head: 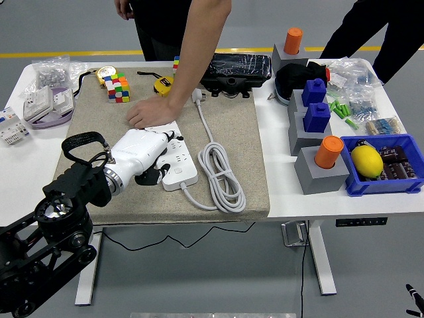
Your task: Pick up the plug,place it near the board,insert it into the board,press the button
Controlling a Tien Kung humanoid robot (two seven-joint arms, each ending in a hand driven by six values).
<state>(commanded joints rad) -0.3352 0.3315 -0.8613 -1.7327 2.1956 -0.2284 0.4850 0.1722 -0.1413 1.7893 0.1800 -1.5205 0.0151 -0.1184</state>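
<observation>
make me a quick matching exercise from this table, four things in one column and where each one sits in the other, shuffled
Things:
1. power strip
2. lemon
3. colour cube
4. coiled white cable

Places:
A. inside the blue bin at the right
B. on the beige mat, right of the strip
C. far left part of the mat, near the yellow tape measure
D. on the mat under the robot's left hand, with a person's hand at its far end

Pairs: 1-D, 2-A, 3-C, 4-B
</observation>
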